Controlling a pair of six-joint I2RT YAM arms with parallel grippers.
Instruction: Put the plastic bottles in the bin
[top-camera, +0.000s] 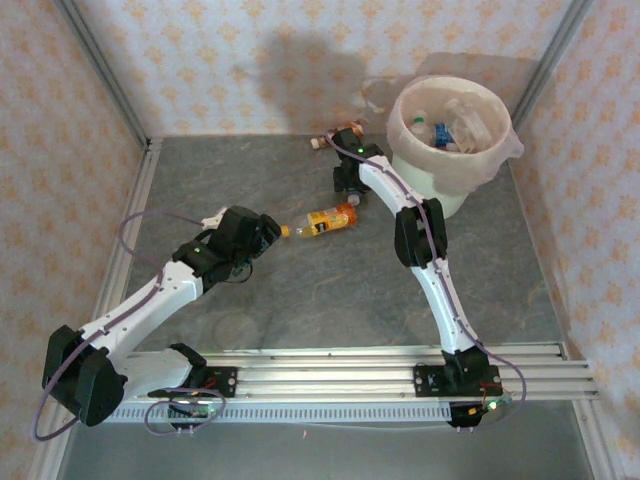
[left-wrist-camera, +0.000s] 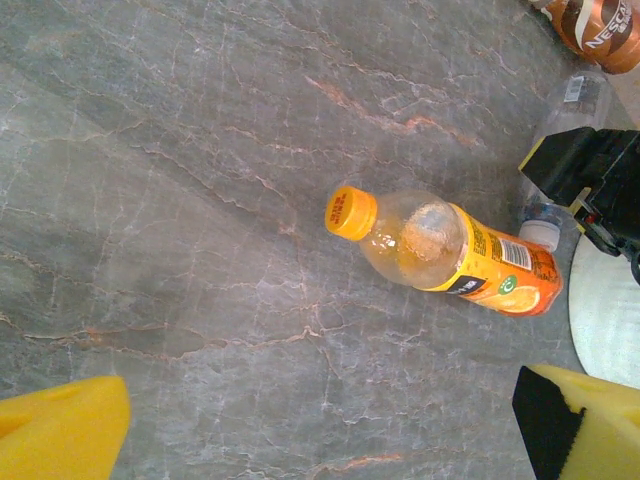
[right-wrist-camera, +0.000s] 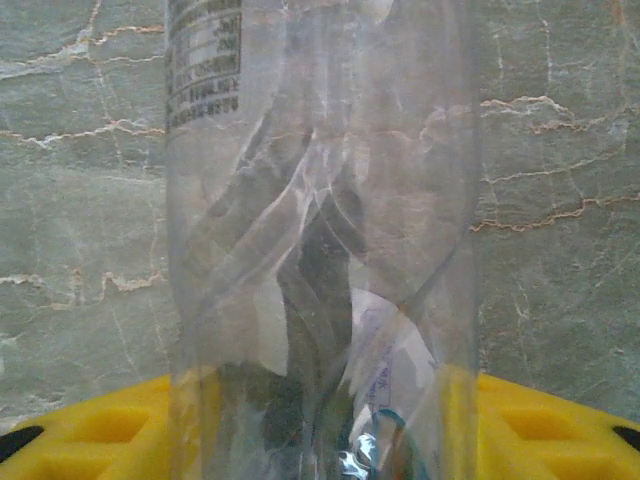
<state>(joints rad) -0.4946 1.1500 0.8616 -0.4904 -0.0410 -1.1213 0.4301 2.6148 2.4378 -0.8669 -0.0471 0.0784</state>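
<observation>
An orange-labelled bottle lies on its side mid-table, its orange cap toward my left gripper. That gripper is open and empty, just short of the cap. My right gripper is down on the table left of the bin, its yellow fingers pressed against both sides of a clear bottle. A brown-red bottle lies beyond it by the back wall. The cream bin holds several bottles.
Patterned walls close the table at the back and both sides. The bin's base stands close to the right of the orange bottle. Grey marble surface lies between the two arms and in front of the bin.
</observation>
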